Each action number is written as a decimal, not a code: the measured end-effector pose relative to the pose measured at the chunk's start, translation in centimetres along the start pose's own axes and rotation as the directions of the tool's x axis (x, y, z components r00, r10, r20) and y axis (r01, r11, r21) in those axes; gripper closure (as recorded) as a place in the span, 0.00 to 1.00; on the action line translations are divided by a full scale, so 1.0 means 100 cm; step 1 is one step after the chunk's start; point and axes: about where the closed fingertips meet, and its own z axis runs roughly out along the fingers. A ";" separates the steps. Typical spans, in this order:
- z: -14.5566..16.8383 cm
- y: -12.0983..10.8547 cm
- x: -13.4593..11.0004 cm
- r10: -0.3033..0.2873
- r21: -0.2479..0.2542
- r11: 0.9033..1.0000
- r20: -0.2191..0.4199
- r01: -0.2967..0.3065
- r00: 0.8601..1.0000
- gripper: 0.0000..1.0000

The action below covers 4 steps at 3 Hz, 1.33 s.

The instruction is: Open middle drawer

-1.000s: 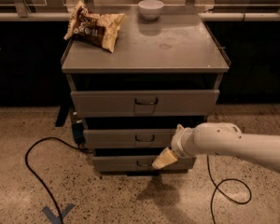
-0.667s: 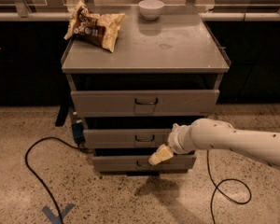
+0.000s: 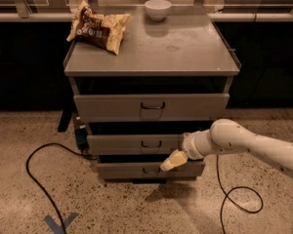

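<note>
Speckled floor (image 3: 112, 204) with a black cable (image 3: 28, 165) lay left of the gripper (image 3: 172, 162). A chip bag (image 3: 98, 28) and a white bowl (image 3: 157, 9) sat well above it on the grey cabinet top (image 3: 185, 52). The middle drawer (image 3: 117, 144), with a low grey front and a dark wire handle, stood just above-left of the gripper. The gripper was open.
</note>
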 end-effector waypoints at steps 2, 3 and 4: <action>0.007 0.004 0.002 0.016 -0.003 1.000 0.016 -0.016 1.000 0.00; 0.024 -0.008 -0.010 -0.015 0.020 1.000 0.057 0.014 0.998 0.00; 0.043 -0.024 -0.031 -0.078 0.030 0.997 0.067 0.076 0.995 0.00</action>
